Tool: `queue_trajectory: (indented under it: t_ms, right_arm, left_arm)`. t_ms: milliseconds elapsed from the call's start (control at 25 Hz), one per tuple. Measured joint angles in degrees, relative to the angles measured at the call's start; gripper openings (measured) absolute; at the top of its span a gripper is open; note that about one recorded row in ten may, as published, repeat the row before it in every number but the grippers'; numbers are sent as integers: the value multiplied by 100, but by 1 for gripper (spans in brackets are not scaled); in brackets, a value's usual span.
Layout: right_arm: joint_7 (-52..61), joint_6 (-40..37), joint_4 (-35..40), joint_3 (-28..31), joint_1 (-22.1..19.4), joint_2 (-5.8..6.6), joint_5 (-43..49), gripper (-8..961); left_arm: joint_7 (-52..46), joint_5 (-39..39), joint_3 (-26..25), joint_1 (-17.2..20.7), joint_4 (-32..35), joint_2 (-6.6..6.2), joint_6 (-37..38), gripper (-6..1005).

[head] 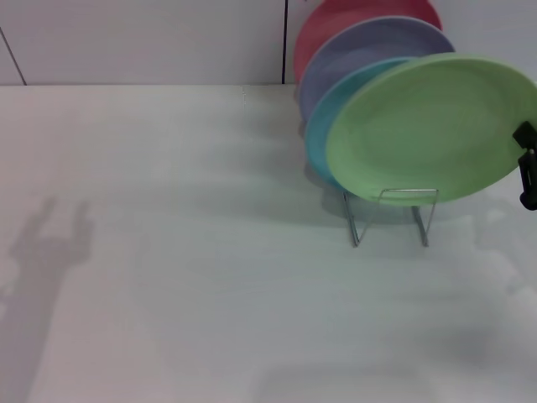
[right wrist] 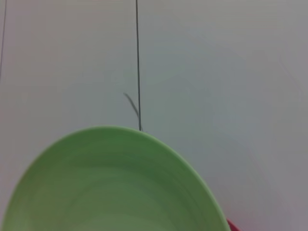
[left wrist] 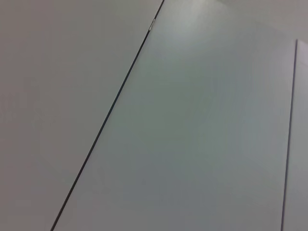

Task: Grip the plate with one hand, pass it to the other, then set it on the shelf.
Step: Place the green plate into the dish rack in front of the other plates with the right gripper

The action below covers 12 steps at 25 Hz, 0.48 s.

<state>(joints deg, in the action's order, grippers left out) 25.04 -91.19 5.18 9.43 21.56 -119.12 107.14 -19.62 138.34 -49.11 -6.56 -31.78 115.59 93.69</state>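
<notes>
The light green plate [head: 428, 126] stands tilted at the front of a row of plates, its lower edge just behind the front loop of the wire shelf [head: 407, 214]. My right gripper [head: 526, 168] shows only as black parts at the frame's right edge, right at the plate's right rim. In the right wrist view the green plate [right wrist: 110, 187] fills the lower part, very close. My left gripper is out of view; the left wrist view holds only wall panels.
Behind the green plate stand a light blue plate [head: 323, 138], a lavender plate [head: 361, 50] and a red plate [head: 336, 25]. The white table [head: 185, 277] stretches to the left and front, and a wall stands close behind the plates.
</notes>
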Motion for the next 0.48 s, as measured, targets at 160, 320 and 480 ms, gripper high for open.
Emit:
queue_trajectory:
  t_ms: [160, 320, 480]
  right_arm:
    - [0, 14, 0, -9, -11, 4, 3, 36]
    - [0, 41, 31, -12, -5, 12, 4, 37]
    - [-6, 96, 42, -12, 21, 12, 13, 38]
  left_arm:
    - [1, 3, 16, 0, -17, -17, 1, 489]
    - [1, 7, 18, -2, -21, -20, 1, 489]
    - [2, 9, 17, -2, -22, -16, 1, 489]
